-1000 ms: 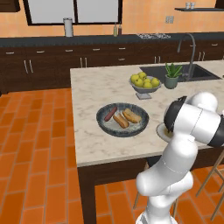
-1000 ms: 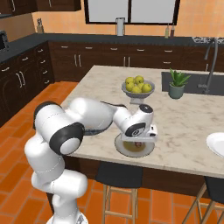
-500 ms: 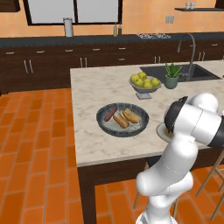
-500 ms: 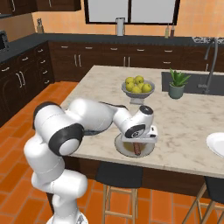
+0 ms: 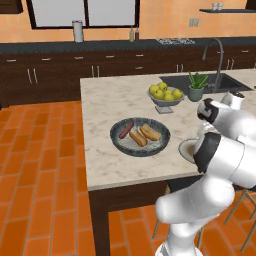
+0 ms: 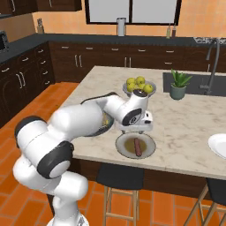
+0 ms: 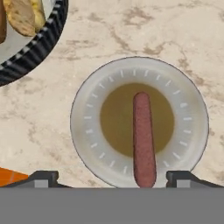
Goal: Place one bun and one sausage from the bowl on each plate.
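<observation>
The gripper stands wide open holding nothing, with 1 sausage lying free on the greyish-beige plate beneath it. The arm should lift straight up, clearing the sausage, before swinging toward the bowl. The left base view shows 1 sausage and 2 buns in that bowl, while the right base view shows the white plate far off.

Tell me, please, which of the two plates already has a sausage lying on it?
The greyish-beige plate directly under the gripper: one sausage lies across its brownish centre. The white plate, at the counter's far right edge, shows no food on its visible part.
</observation>
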Available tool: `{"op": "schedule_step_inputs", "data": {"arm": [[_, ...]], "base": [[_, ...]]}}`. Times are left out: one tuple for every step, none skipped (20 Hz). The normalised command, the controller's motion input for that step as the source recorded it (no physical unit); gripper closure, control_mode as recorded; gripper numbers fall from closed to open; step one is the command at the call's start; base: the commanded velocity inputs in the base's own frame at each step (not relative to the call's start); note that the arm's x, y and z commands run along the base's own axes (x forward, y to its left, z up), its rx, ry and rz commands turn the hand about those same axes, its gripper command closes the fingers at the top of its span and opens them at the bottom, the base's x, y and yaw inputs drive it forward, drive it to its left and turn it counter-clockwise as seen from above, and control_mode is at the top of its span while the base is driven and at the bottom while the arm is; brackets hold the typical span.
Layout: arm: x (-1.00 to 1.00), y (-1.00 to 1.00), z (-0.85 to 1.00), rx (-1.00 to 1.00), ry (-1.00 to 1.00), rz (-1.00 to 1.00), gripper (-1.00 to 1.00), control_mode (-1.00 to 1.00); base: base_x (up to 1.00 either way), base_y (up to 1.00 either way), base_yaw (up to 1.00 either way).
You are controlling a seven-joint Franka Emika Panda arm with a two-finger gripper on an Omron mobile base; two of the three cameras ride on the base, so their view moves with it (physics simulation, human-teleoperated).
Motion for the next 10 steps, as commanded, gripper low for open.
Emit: {"op": "schedule_step_inputs", "data": {"arm": [[0.00, 1.00, 0.71, -0.23, 0.01, 0.00, -1.00, -1.00], [0.00, 1.00, 0.63, -0.23, 0.01, 0.00, -1.00, -1.00], [0.00, 1.00, 0.54, -0.22, 0.02, 0.00, -1.00, -1.00], [0.00, 1.00, 0.48, -0.21, 0.01, 0.00, -1.00, -1.00], [0.00, 1.00, 0.34, -0.20, 0.00, 0.00, -1.00, -1.00], [-0.01, 1.00, 0.21, -0.18, 0.00, 0.00, -1.00, -1.00], [-0.07, 1.00, 0.16, -0.15, 0.00, 0.00, -1.00, -1.00], [-0.09, 1.00, 0.16, -0.11, 0.00, 0.00, -1.00, -1.00], [-0.09, 1.00, 0.18, -0.09, 0.00, 0.00, -1.00, -1.00], [-0.04, 1.00, 0.21, -0.06, 0.00, 0.00, -1.00, -1.00]], "base": [[0.00, 0.00, 0.00], [0.00, 0.00, 0.00], [0.00, 0.00, 0.00], [0.00, 0.00, 0.00], [0.00, 0.00, 0.00], [0.00, 0.00, 0.00], [0.00, 0.00, 0.00], [0.00, 0.00, 0.00], [0.00, 0.00, 0.00], [0.00, 0.00, 0.00]]}}
